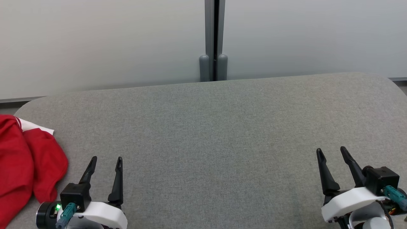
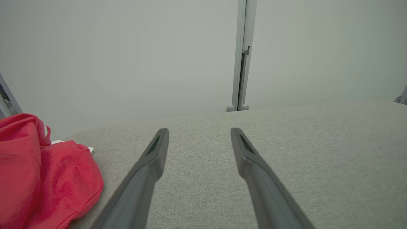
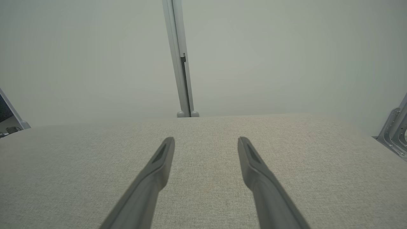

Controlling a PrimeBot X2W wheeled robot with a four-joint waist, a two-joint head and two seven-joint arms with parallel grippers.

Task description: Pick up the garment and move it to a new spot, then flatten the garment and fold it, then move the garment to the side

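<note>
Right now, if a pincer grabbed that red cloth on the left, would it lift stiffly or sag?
Probably sag: the red garment lies crumpled in soft folds, so it would likely drape from the left pincer. It looks thin, so probably light. Pushed, it may bunch on the grey fabric surface rather than slide.

red garment [image 1: 25,162] cut off by left edge, full shape unclear
</note>
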